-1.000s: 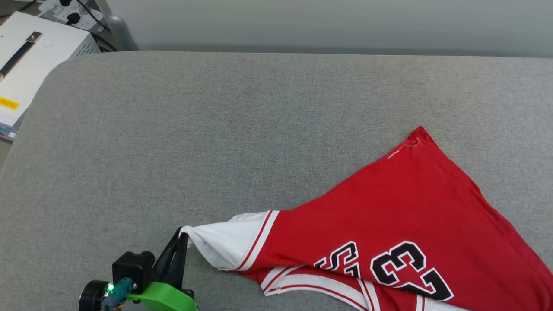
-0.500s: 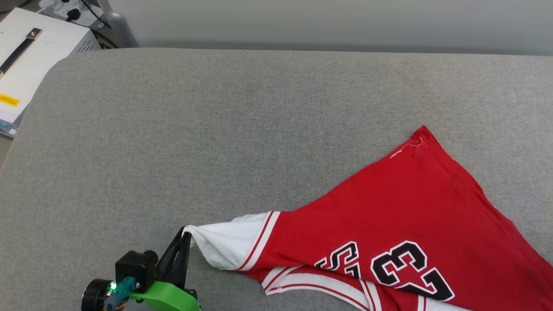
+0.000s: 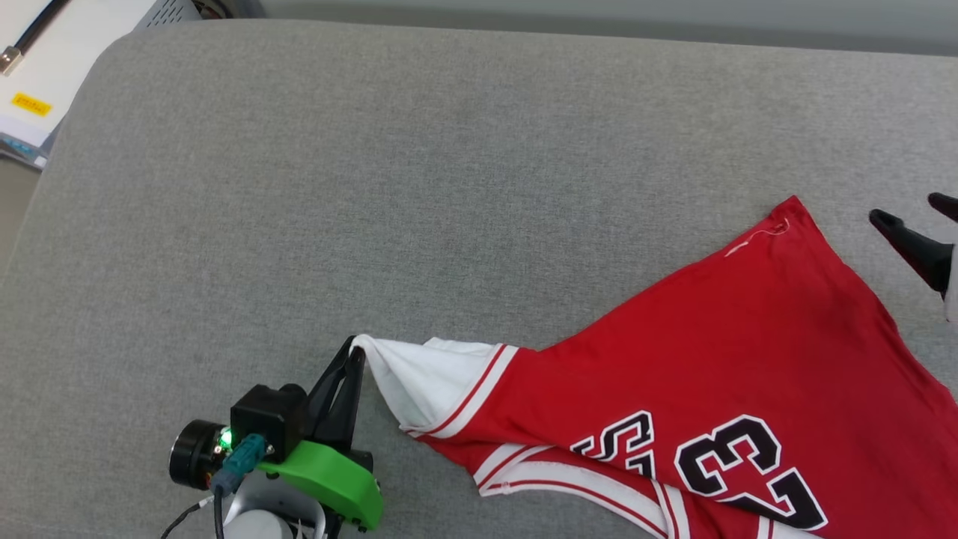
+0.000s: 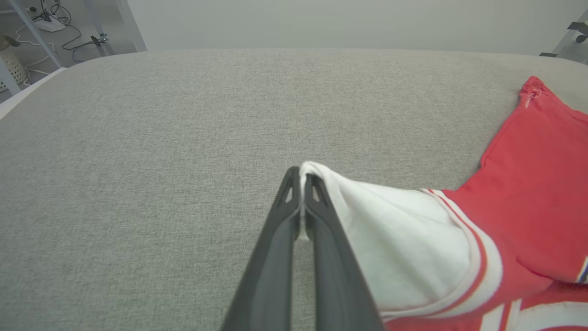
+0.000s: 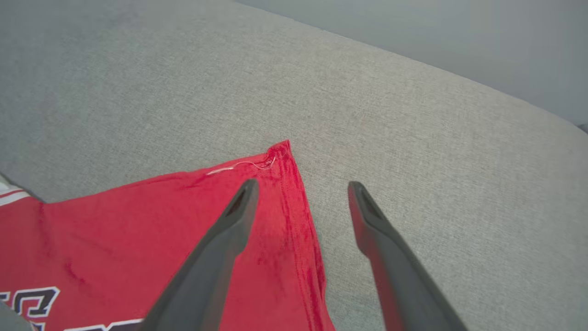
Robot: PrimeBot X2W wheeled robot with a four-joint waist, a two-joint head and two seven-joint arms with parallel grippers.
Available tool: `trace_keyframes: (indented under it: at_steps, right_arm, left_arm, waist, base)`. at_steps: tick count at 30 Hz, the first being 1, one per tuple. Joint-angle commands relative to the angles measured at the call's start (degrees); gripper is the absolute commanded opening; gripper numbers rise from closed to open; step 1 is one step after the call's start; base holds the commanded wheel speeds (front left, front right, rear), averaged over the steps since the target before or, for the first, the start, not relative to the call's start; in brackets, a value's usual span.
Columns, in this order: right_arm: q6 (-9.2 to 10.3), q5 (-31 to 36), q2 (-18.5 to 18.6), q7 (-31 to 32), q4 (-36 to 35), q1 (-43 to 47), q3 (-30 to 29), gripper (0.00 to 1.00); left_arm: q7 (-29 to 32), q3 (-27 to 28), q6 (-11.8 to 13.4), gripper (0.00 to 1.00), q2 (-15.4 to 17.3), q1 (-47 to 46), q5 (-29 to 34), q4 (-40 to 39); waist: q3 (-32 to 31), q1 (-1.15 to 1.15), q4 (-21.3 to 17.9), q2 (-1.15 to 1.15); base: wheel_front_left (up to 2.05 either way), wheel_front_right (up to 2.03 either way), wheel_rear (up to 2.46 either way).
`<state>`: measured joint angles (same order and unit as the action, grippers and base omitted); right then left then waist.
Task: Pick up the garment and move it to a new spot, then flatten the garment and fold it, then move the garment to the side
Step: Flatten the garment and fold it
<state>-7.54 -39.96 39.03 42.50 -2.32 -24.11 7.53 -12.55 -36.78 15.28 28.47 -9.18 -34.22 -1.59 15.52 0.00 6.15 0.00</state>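
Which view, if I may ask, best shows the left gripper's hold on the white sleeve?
The left wrist view: close up, the left gripper is shut on the white sleeve at its tip. The head view shows that pinch smaller, from above; the right wrist view catches a sliver of sleeve trim.

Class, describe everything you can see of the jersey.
The jersey is red cloth with a white sleeve, striped trim and black, white-outlined letters and a 23. It lies rumpled on the grey cushion, running off the head view's lower right. The shut left tool pinches its sleeve tip. The open right tool stands by its far corner, where a loose white thread shows.
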Motion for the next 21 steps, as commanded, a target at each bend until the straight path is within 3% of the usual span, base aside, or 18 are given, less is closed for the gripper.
trace_keyframes:
  at_steps: [1, 6, 12, 20, 21]
  right_arm:
    - [0.05, 0.7, -0.6, 1.5, 1.7, -2.6, 1.3, 1.00]
    - [0.05, 2.6, -2.3, 6.3, 10.1, -10.7, 6.2, 1.00]
    - [0.05, 4.4, -3.9, 7.1, 19.5, -16.8, 10.3, 1.00]
    - [0.05, 0.7, -2.9, 8.2, 25.8, -15.0, 19.2, 1.00]
    - [0.05, 0.1, -2.5, 7.5, 26.0, -14.9, 20.0, 0.17]
  left_arm:
    - [0.0, -0.1, -0.4, 0.00, -0.4, -1.4, 0.5, 0.0]
    - [-0.3, -0.9, -1.2, 0.00, -1.6, -4.1, 1.4, 0.3]
    - [-0.7, -1.6, -2.2, 0.00, -3.2, -6.7, 2.1, 1.3]
    - [-1.2, -2.0, -2.9, 0.00, -4.1, -7.8, 2.5, 3.2]
    - [-1.3, -1.9, -3.0, 0.00, -4.1, -7.7, 2.4, 3.4]
  waist:
    - [2.2, 0.00, 1.9, 0.00]
    - [4.9, 0.00, 3.8, 0.00]
    - [8.2, 0.00, 5.9, 0.00]
    - [9.4, 0.00, 6.7, 0.00]
    - [9.2, 0.00, 6.5, 0.00]
  base:
    - [0.00, 0.00, 0.00]
    - [0.00, 0.00, 0.00]
    - [0.00, 0.00, 0.00]
    - [0.00, 0.00, 0.00]
    - [0.00, 0.00, 0.00]
